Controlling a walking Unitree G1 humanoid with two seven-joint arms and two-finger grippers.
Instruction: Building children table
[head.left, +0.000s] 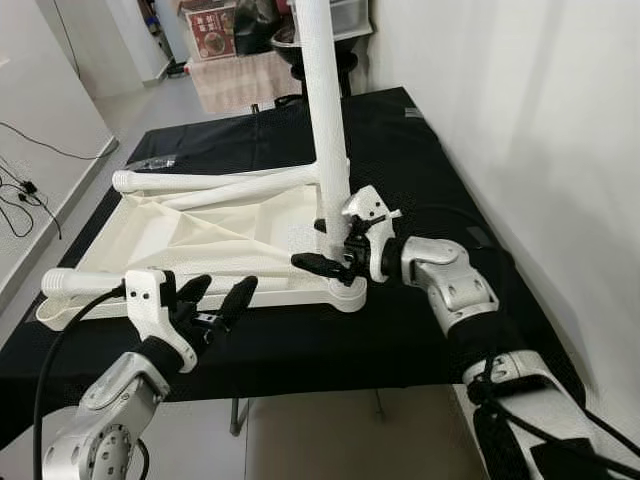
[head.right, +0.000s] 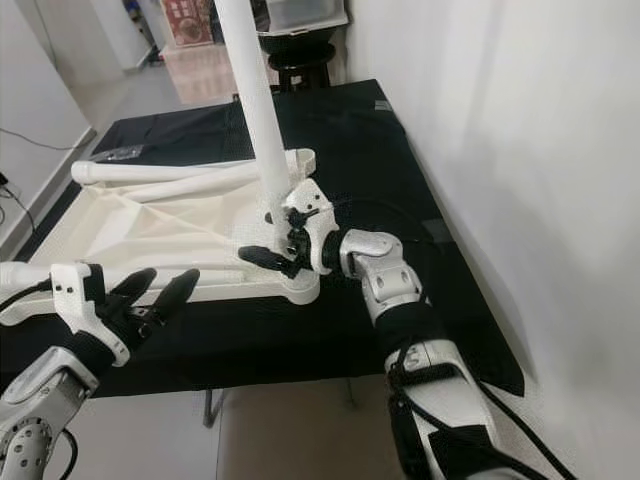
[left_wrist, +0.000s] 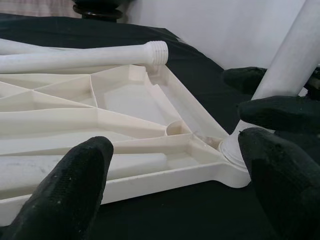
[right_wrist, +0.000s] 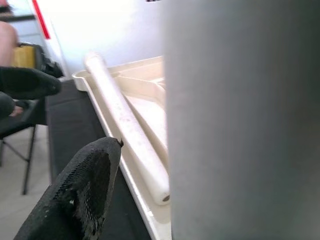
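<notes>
On the black-draped table (head.left: 420, 330) in front of you lay the cream tabletop (head.left: 215, 235), flipped underside up so that its ribs and corner sockets faced the ceiling. At its near right corner one white leg (head.left: 328, 120) stood upright in its socket (left_wrist: 231, 148), rising past the top of your head views. Your right gripper (head.left: 335, 250) was at the base of that leg, just above the socket; one black finger reached out on the near left side of the leg, and in the right wrist view the pole loomed right beside a fingertip (right_wrist: 80, 192), but you could not tell whether the fingers were actually clamped on it or only beside it. Your left gripper (head.left: 215, 300) hovered at the near edge of the tabletop, left of the standing leg, with its two fingers spread apart and holding nothing. Three more loose legs lay flat on the tabletop: two along its far edge (head.left: 215, 182), the threaded end of one pointing towards the upright leg, and one along the near left edge (head.left: 90, 280), just beyond your left gripper. A white wall (head.left: 540, 110) ran down the right side of the table.
</notes>
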